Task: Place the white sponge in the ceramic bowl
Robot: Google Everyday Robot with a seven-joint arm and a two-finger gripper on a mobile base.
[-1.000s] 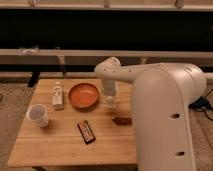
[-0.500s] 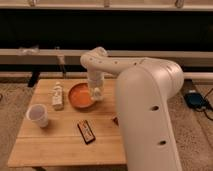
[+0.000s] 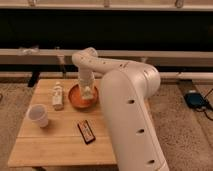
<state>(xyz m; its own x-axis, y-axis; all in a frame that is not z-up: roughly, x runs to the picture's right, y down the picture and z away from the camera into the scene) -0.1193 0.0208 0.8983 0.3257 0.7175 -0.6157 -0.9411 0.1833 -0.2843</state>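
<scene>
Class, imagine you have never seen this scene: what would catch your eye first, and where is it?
The big white robot arm fills the right foreground, bending back over the wooden table. Its claw hangs above the ceramic bowl at the table's back edge, with something pale at its tip. Left of the bowl stands a white bottle, nearer a white cup.
</scene>
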